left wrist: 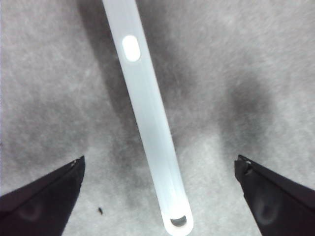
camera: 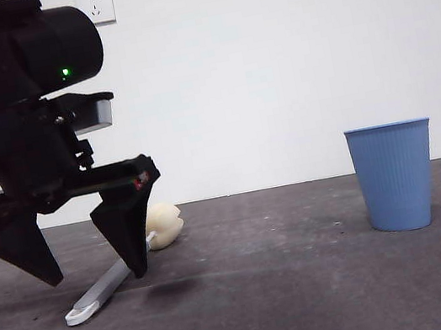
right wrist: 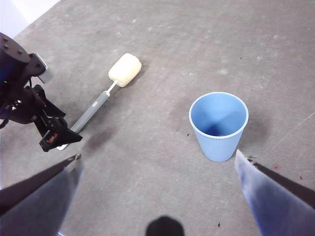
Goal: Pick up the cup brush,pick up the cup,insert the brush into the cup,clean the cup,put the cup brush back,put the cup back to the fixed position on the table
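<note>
Near the left edge of the tabletop (camera: 310,286) lies the cup brush (camera: 110,287), and the left gripper (camera: 93,268) hangs over its grey handle with jaws wide open, holding nothing. If they close off-centre, the thin handle may slide or turn away. The cup (camera: 395,177) stands toward the right edge. The right gripper (right wrist: 157,164), also open and empty, waits above.

**A bare robot test bench, most likely a lab**

A plain white wall (camera: 271,62) rises behind the black left gripper (camera: 92,260); two wall sockets (camera: 95,4) sit high on it, one just beside the arm, one well apart; below the jaws lies a scuffed dark grey table (camera: 294,289), unfurnished; only staged props stand there.
</note>
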`<state>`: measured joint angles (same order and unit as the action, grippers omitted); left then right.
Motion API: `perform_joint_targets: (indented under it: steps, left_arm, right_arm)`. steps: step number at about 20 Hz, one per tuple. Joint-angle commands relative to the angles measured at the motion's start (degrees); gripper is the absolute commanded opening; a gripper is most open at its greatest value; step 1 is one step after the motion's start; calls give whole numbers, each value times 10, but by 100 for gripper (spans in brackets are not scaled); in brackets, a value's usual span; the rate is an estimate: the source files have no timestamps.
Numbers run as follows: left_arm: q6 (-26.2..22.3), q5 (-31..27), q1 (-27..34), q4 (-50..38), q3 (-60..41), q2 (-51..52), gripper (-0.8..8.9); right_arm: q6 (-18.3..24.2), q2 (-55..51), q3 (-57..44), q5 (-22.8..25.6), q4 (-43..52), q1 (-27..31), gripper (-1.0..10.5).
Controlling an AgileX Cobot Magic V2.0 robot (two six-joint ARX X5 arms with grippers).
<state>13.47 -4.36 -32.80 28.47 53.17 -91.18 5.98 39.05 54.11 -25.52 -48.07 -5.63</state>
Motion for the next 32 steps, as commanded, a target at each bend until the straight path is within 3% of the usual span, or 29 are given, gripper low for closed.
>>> perform_joint_targets:
  steps: [1, 7, 8, 10, 14, 17, 25, 32]
  left_arm:
    - [13, -7, -1, -7, -1, -10, 592]
    - [20, -16, -1, -10, -2, -23, 591]
    - [20, -16, -1, -9, -2, -23, 555]
    - [19, -16, -1, -8, -2, -23, 371]
    - [20, -14, -1, -7, -2, -23, 362]
    - [21, -12, -1, 0, -2, -23, 277]
    - [50, 3, -9, 17, -2, -24, 276]
    - [50, 3, -20, 23, -2, -24, 84]
  right_arm:
    - [-2, 0, 0, 0, 1, -1, 567]
    - [-6, 0, 0, 0, 1, -1, 567]
    - [-6, 0, 0, 0, 1, -1, 567]
    - [-6, 0, 0, 0, 1, -1, 567]
    - [-7, 0, 0, 0, 0, -1, 567]
    - [-10, 0, 0, 0, 0, -1, 567]
    - [-15, 0, 0, 0, 0, -1, 567]
    - [-17, 0, 0, 0, 0, -1, 567]
